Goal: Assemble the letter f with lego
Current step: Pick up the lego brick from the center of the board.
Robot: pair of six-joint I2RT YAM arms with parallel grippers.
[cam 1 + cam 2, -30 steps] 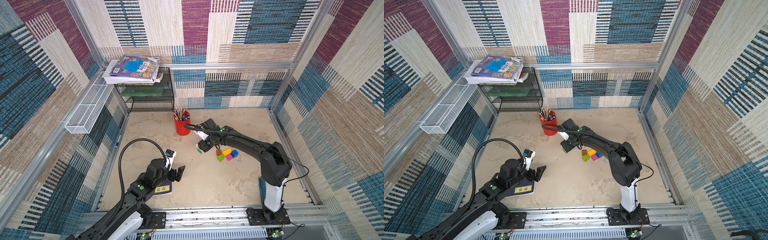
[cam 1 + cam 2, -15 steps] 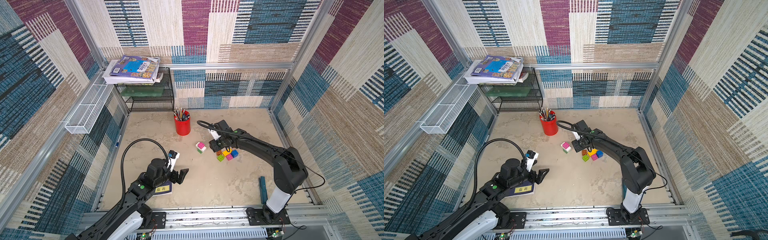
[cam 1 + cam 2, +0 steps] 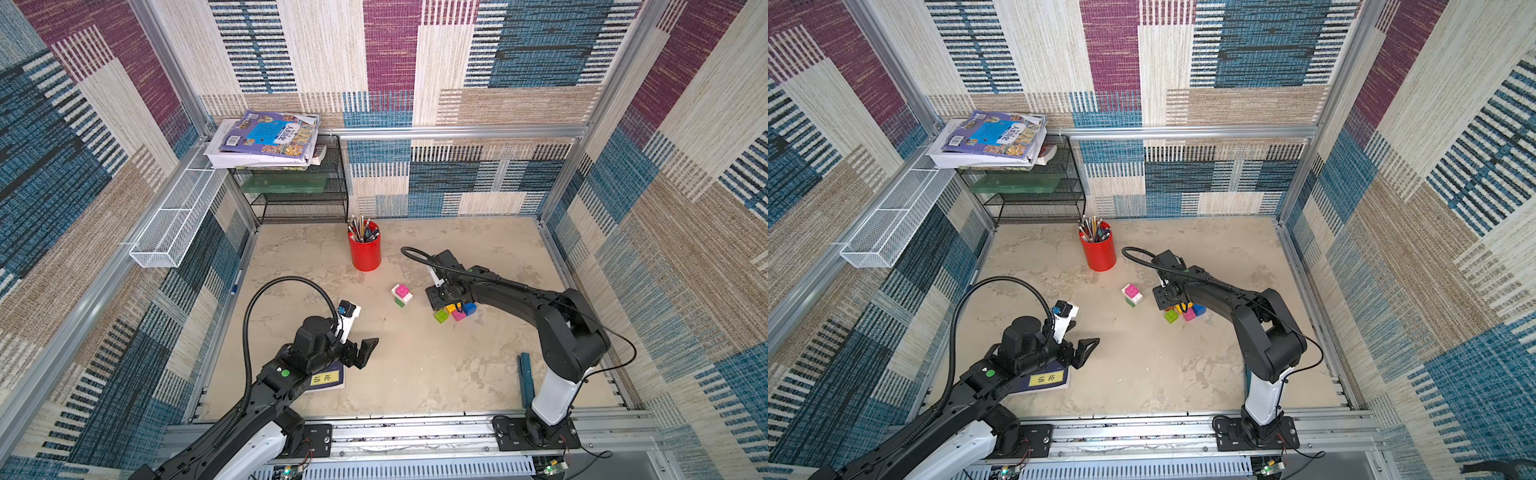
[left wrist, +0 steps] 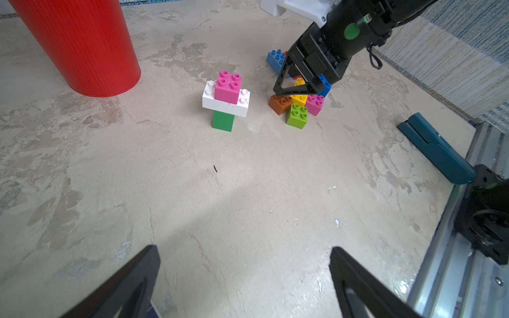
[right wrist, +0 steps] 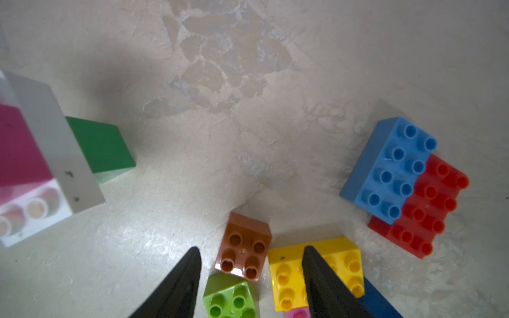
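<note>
tabletop [image 3: 436, 374]: lego [image 3: 441, 316], red cup [image 3: 365, 251], booklet [image 3: 328, 378]

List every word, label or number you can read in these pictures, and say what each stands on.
"论语": yellow label on the dark blue booklet.
Title on the purple picture book atop the black mesh rack: too blurred to read.
</note>
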